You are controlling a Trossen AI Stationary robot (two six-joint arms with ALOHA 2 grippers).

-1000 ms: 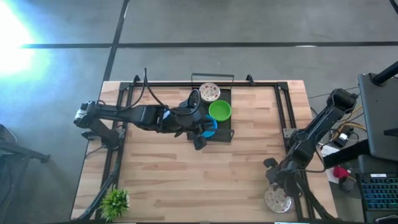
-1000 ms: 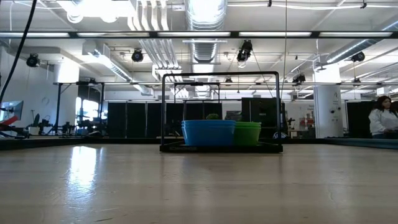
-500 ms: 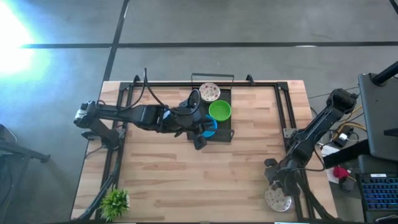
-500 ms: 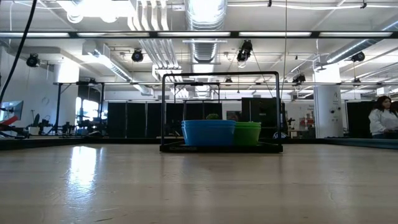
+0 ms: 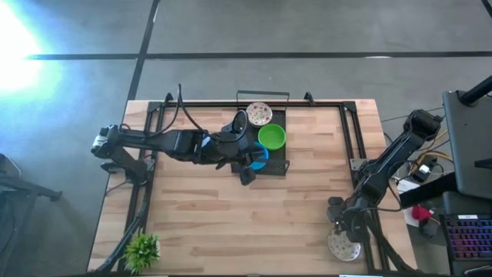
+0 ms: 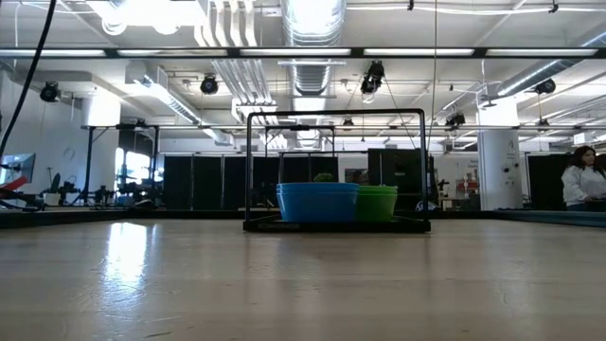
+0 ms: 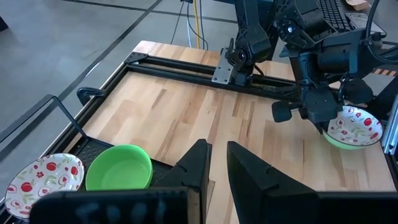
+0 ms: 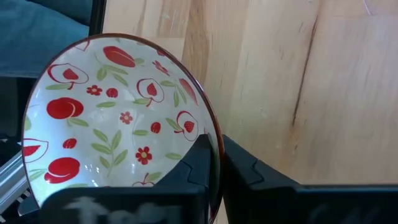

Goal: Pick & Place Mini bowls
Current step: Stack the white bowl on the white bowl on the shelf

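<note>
sitting at the near left corner of the tabletop [image 5: 231, 208], the small potted plant [image 5: 141, 249] has not moved since a second ago. the left end effector [image 5: 247, 174] hangs at the near edge of the black wire rack [image 5: 286, 165] at the tabletop's far middle, exactly where it was, its fingers [image 7: 198, 163] parted by a narrow gap with nothing between them. inside the rack sit a blue bowl [image 5: 259, 158] just beside that end effector, a green bowl [image 5: 271, 137] next to it, and a white floral bowl [image 5: 259, 115] at the far end; none of the three has shifted. in the low view the blue bowl [image 6: 317, 202] and green bowl [image 6: 378, 203] stand side by side within the rack's frame [image 6: 249, 170].

over at the near right corner, the right end effector [image 5: 343, 229] has changed: its fingers, apart a second ago, have now closed onto the rim of another white floral bowl [image 5: 343, 246], one finger [image 8: 200, 163] inside and the other outside. that bowl rests at the tabletop's near right edge, in the same spot as before. a person [image 6: 579, 177] sits in the room beyond.
</note>
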